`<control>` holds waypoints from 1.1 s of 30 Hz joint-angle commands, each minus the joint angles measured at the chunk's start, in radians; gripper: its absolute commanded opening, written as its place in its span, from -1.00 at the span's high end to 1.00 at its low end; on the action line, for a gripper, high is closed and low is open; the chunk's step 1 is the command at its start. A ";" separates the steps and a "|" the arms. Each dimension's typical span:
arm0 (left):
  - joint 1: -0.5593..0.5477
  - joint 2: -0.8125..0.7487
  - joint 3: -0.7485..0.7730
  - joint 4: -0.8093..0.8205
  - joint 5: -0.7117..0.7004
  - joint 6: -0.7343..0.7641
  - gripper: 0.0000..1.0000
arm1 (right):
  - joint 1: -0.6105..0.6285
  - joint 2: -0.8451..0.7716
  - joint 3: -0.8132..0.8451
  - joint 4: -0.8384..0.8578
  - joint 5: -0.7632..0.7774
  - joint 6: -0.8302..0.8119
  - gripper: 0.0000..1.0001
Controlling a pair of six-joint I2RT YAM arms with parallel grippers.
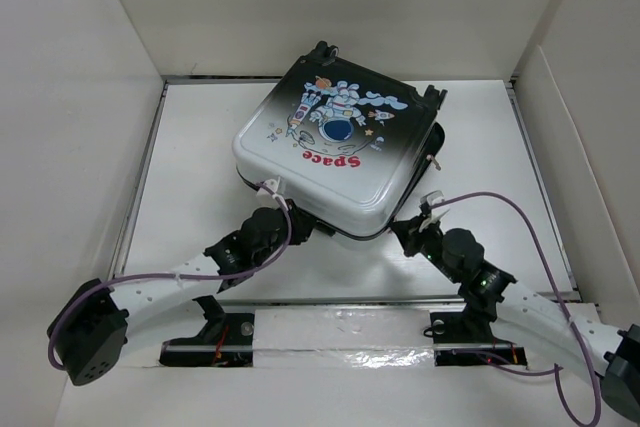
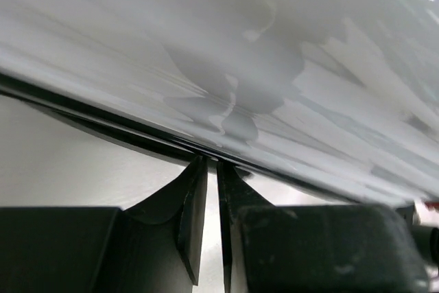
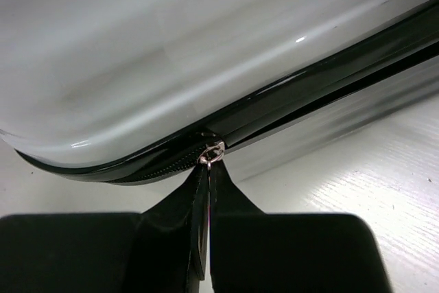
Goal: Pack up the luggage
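The luggage (image 1: 330, 147) lies flat on the white table, its lid down and the astronaut and red "Space" side up. My left gripper (image 1: 290, 209) is at its near-left edge. In the left wrist view the fingers (image 2: 211, 164) stand almost together with a thin slit between them, tips against the dark seam under the white shell (image 2: 240, 46); nothing shows between them. My right gripper (image 1: 405, 232) is at the near-right corner. In the right wrist view it (image 3: 209, 168) is shut on the zipper pull, and the metal slider (image 3: 212, 153) sits at its tips on the black zipper band of the shell (image 3: 171, 53).
White walls box in the table on the left (image 1: 70, 127), back and right (image 1: 590, 117). The suitcase's black wheels (image 1: 322, 49) point at the back wall. Purple cables (image 1: 520, 212) loop over both arms. A white taped strip (image 1: 340, 325) runs along the near edge.
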 commanded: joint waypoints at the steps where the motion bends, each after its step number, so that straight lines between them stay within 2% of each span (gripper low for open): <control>1: -0.087 0.001 0.054 0.078 -0.046 0.074 0.82 | 0.043 -0.047 0.006 0.129 0.029 0.048 1.00; 3: -0.188 0.053 0.094 0.042 -0.125 0.097 0.85 | 0.063 -0.055 0.026 0.066 0.038 0.073 1.00; 6: -0.253 0.102 0.131 0.060 -0.179 0.113 0.85 | 0.110 -0.049 0.068 -0.075 0.079 0.120 1.00; 12: -0.262 0.191 0.197 0.192 -0.192 0.140 0.83 | 0.176 0.003 0.127 -0.226 0.063 0.183 1.00; 16: -0.262 0.249 0.267 0.241 -0.228 0.159 0.82 | 0.245 0.029 0.161 -0.319 -0.008 0.235 1.00; 20: -0.262 0.318 0.341 0.262 -0.209 0.164 0.83 | 0.360 0.082 0.207 -0.339 -0.020 0.295 1.00; 21: -0.262 0.346 0.356 0.262 -0.203 0.162 0.84 | 0.423 0.095 0.218 -0.339 -0.007 0.307 1.00; 24: -0.262 0.396 0.410 0.265 -0.173 0.162 0.84 | 0.518 0.151 0.261 -0.293 0.101 0.364 1.00; 26: -0.262 0.415 0.453 0.239 -0.154 0.165 0.81 | 0.564 0.198 0.270 -0.202 0.225 0.412 1.00; 29: -0.244 0.416 0.476 0.177 -0.157 0.170 0.46 | 0.564 0.261 0.263 -0.007 0.366 0.453 1.00; 30: -0.232 0.392 0.475 0.149 -0.157 0.165 0.04 | 0.564 0.313 0.255 0.060 0.397 0.446 1.00; 31: -0.198 0.369 0.459 0.088 -0.157 0.141 -0.14 | 0.564 0.344 0.243 0.166 0.479 0.435 1.00; 33: -0.158 0.255 0.418 0.039 -0.162 0.127 -0.37 | 0.555 0.408 0.264 0.175 0.507 0.429 1.00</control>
